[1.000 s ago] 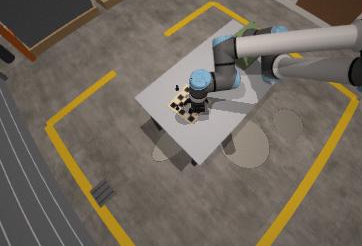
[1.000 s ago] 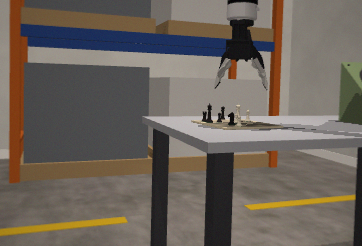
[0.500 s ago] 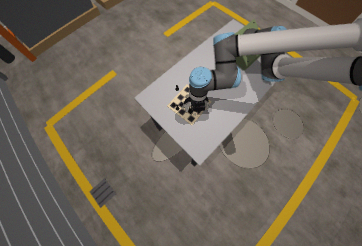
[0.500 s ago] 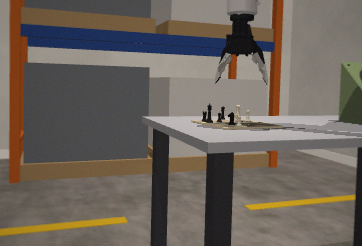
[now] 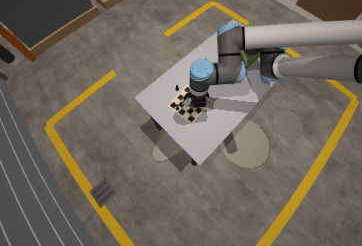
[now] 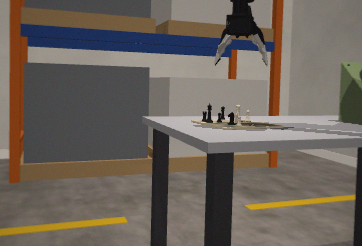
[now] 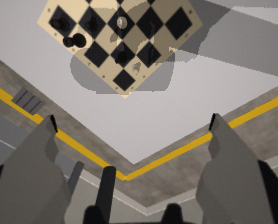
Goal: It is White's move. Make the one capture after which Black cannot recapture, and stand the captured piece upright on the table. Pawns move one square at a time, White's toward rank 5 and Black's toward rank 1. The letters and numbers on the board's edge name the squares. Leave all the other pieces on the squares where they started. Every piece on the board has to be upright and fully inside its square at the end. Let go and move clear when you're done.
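A small chessboard lies on the grey table; it also shows in the side view and the wrist view. Several black pieces and two white pieces stand on it. In the wrist view black pieces stand at the board's left, a white piece near its middle, and more pieces nearer me. One black piece stands on the table beside the board. My gripper hangs high above the board, open and empty; its two fingers frame the wrist view.
A green block sits at the table's right side. Shelving with boxes stands behind the table. Yellow floor lines ring the cell. The arm's links stretch over the table's far half.
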Robot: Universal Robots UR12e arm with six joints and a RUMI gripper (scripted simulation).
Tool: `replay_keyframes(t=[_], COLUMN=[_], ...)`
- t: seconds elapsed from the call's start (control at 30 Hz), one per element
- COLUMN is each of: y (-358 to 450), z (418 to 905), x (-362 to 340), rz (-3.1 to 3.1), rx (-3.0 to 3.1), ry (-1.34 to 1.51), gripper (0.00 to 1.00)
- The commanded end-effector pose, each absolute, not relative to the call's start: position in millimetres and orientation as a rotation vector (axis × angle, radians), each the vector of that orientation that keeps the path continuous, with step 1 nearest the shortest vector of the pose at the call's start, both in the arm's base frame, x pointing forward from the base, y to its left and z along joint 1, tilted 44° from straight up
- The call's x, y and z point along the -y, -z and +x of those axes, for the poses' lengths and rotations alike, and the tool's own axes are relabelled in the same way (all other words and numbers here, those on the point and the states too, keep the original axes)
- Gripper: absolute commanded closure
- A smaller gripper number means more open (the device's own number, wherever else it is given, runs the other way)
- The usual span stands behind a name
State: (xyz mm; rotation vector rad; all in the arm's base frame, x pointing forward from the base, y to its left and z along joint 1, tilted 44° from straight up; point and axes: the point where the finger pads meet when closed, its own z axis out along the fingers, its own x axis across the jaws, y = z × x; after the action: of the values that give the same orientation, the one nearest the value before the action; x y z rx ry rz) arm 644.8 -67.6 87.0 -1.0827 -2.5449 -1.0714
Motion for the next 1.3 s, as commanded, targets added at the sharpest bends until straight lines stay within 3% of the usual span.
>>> replay_keyframes(t=[0.0, 1.27], y=[-96.7, -94.3], z=[643.4, 641.9], x=[76.9, 74.3], rz=[-1.080, -1.079], rx=[2.545, 2.540], ry=[1.071, 1.072], gripper=[0.00, 0.00])
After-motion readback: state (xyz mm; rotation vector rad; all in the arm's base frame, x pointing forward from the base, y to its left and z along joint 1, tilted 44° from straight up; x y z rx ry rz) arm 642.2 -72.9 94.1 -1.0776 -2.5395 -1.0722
